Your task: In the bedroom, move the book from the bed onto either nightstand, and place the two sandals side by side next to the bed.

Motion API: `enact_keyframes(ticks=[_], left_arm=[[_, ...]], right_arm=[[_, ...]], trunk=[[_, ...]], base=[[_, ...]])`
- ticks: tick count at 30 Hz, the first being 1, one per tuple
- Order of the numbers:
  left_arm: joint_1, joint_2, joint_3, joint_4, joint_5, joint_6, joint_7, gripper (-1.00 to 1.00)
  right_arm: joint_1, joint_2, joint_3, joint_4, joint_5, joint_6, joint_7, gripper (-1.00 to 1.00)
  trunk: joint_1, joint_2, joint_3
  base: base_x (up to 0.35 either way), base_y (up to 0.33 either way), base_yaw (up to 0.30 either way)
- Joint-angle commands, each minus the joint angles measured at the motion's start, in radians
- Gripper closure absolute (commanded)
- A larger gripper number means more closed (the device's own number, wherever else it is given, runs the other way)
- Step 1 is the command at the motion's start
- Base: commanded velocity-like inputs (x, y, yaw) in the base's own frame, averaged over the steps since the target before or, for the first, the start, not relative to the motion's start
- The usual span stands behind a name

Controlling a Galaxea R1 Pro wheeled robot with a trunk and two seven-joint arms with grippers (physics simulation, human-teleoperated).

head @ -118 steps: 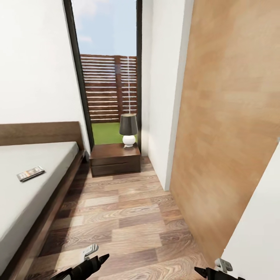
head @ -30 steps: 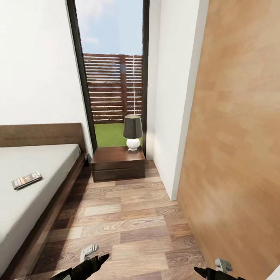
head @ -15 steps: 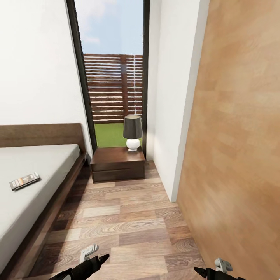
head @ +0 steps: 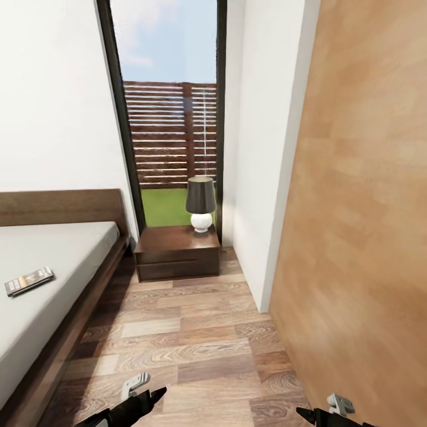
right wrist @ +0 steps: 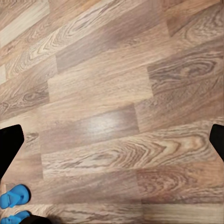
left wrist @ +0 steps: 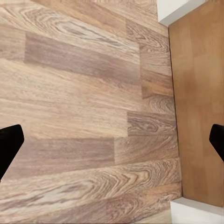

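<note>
The book point(head: 28, 280) lies flat on the grey mattress of the bed point(head: 65, 249) at the left of the head view. A dark brown nightstand point(head: 178, 254) stands against the window wall beside the headboard. Two blue sandals point(right wrist: 14, 196) lie close together on the wood floor at the edge of the right wrist view. My left gripper point(head: 145, 396) point(left wrist: 112, 142) hangs open over bare planks. My right gripper point(head: 323, 411) point(right wrist: 112, 140) is open too, holding nothing.
A lamp point(head: 200, 204) with a dark shade stands on the nightstand's right half. A tall window point(head: 172, 118) shows a slatted fence. A tan wooden door point(head: 367, 225) and a white wall corner point(head: 261, 178) close in the right side of the floor aisle point(head: 190, 332).
The head view has barely shifted: the book sits slightly further left in the picture, the bed and nightstand are nearly where they were and the door fills about as much of the right. Both grippers keep their pose.
</note>
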Motion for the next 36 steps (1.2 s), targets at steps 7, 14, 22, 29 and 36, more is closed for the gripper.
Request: enact_keyframes(ticks=[7,14,22,29,36], left_arm=[[-0.001,0.000,-0.008,0.000,0.010,0.001,-0.003,-1.00],[-0.001,-0.001,-0.008,0.000,0.010,0.001,-0.003,-1.00],[-0.001,-0.001,-0.008,0.000,0.010,0.000,-0.003,-1.00],[-0.001,-0.001,-0.008,0.000,0.010,0.001,-0.003,-1.00],[-0.001,-0.001,-0.008,0.000,0.010,0.001,-0.003,-1.00]], right_arm=[[0.000,0.000,-0.009,-0.002,0.006,0.009,0.003,-1.00],[0.000,0.000,-0.009,-0.002,0.006,0.009,0.003,-1.00],[0.000,0.000,-0.009,-0.002,0.006,0.009,0.004,-1.00],[0.000,0.000,-0.009,-0.002,0.006,0.009,0.004,-1.00],[0.000,0.000,-0.009,-0.002,0.006,0.009,0.004,-1.00]], trunk=[[0.000,0.000,-0.001],[0.000,0.000,-0.006],[0.000,0.000,-0.010],[0.000,0.000,-0.010],[0.000,0.000,-0.010]], base=[[0.160,0.000,0.050],[0.009,0.000,0.224],[0.001,0.000,0.164],[0.238,0.000,0.010],[0.314,0.000,0.000]])
